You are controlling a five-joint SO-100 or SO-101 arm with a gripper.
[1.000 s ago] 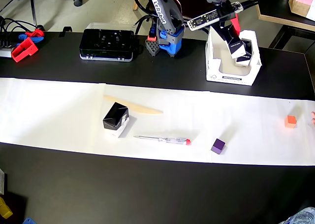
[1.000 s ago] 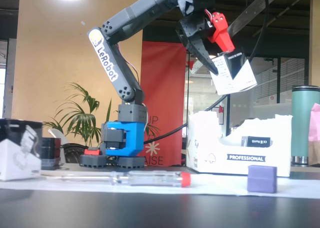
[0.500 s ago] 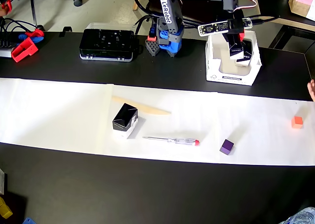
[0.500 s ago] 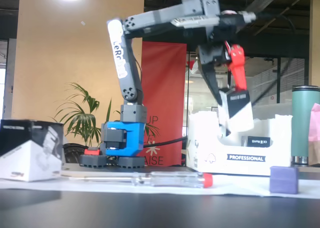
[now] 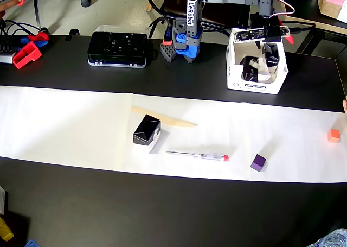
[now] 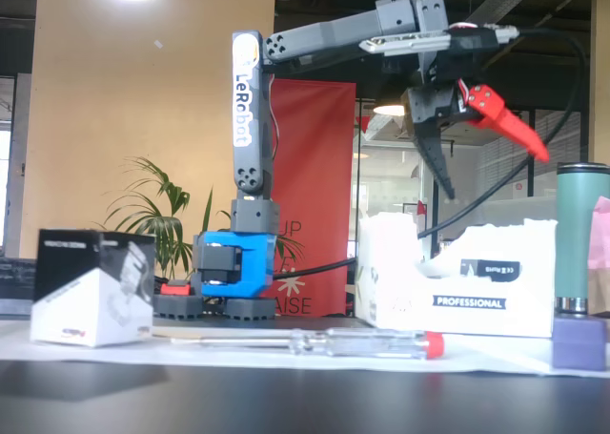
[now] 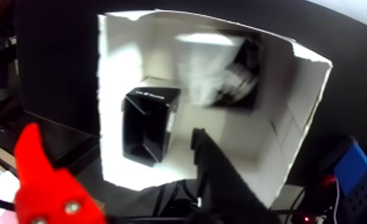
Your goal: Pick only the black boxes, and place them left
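One black box (image 5: 147,132) with white sides lies on the white paper left of centre, and it also shows at the left of the fixed view (image 6: 92,286). A second black box (image 7: 147,125) stands inside the open white carton (image 7: 114,71); it also shows in the overhead view (image 5: 249,69). Another dark box (image 7: 240,77) in the carton's far corner is blurred. My gripper (image 6: 496,176) hangs open and empty above the carton (image 6: 457,291), its red jaw and black jaw well apart. It also shows in the overhead view (image 5: 274,46) and the wrist view (image 7: 113,130).
On the paper lie a screwdriver (image 5: 198,156), a wooden stick (image 5: 162,119), a dark purple cube (image 5: 258,162) and an orange cube (image 5: 334,135) at the right edge. A flat black case (image 5: 118,47) sits beside the arm's base (image 5: 187,43). A green bottle (image 6: 581,234) stands at the right.
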